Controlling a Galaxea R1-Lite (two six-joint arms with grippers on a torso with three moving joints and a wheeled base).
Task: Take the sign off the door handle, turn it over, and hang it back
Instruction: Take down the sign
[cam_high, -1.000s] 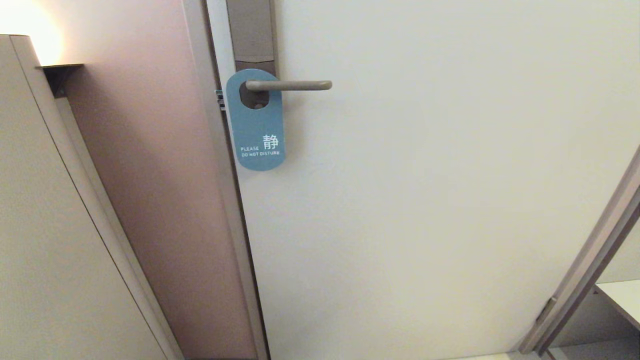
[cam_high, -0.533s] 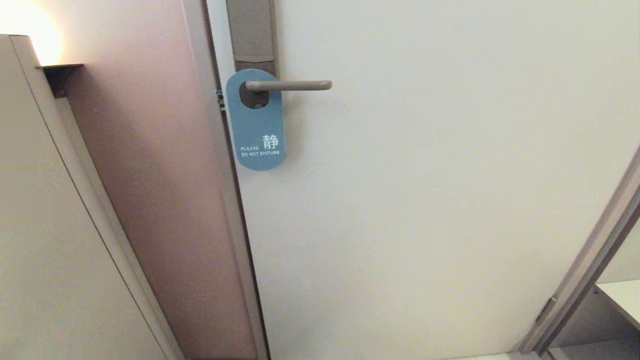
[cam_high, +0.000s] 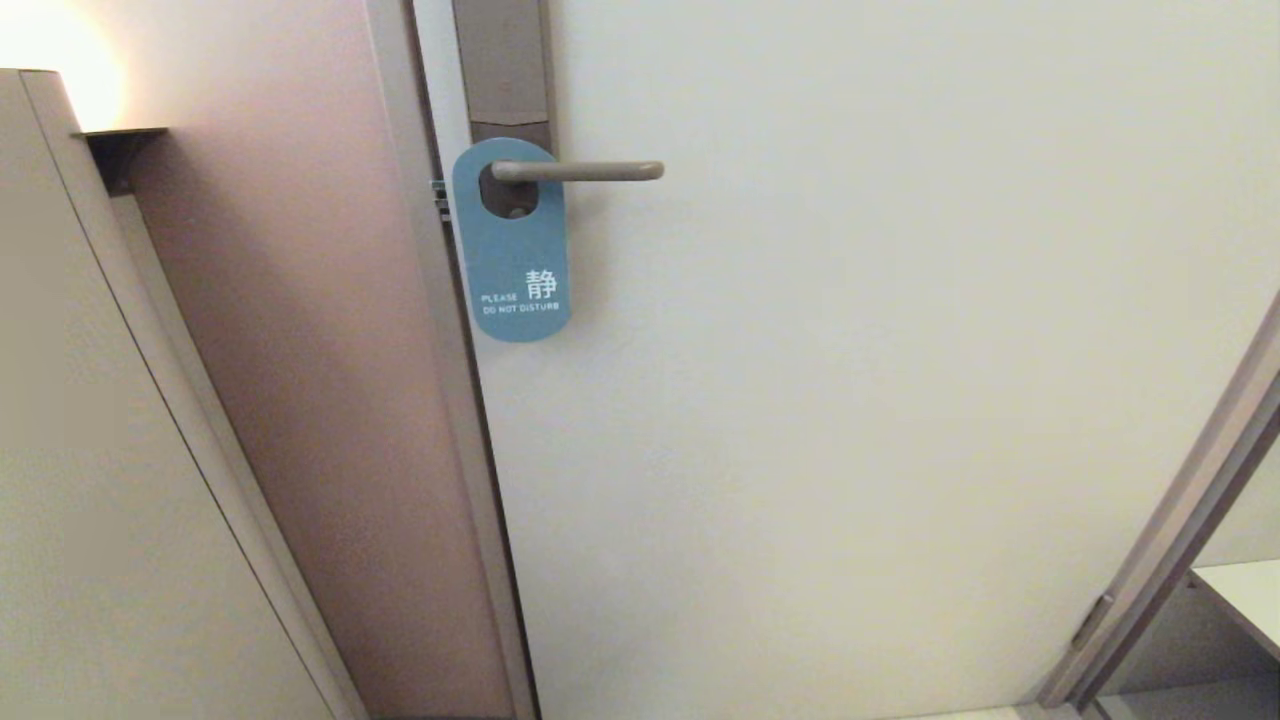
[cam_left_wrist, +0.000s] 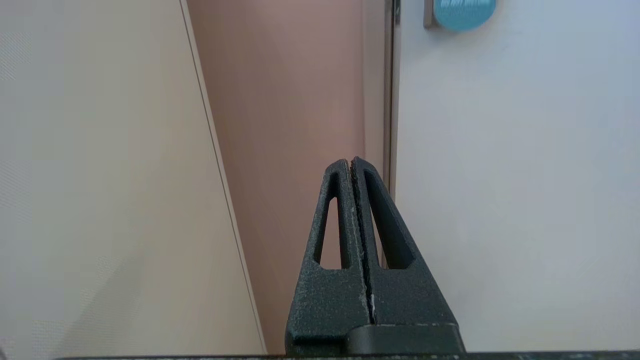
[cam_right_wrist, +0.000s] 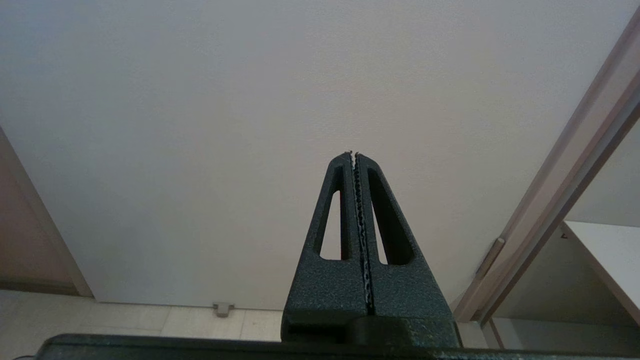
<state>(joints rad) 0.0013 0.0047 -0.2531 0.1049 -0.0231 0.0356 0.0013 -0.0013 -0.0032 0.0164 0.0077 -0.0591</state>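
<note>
The sign (cam_high: 515, 262) hangs on the door handle (cam_high: 580, 171), well apart from both hands.

- Left gripper (cam_left_wrist: 352, 161): dark grey-black, rough grainy finish; two tapered fingers, each w/ a long slot.
- Right gripper (cam_right_wrist: 354, 154): same colour & shape, small teeth along inner edges.

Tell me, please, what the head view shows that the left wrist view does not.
Only the head view shows the door handle passing through the sign's oval hole, the lock plate, and the sign's "PLEASE DO NOT DISTURB" wording. Only the left wrist view shows the left gripper, shut and far below the sign. Both show the teal-blue sign and the white door.
</note>
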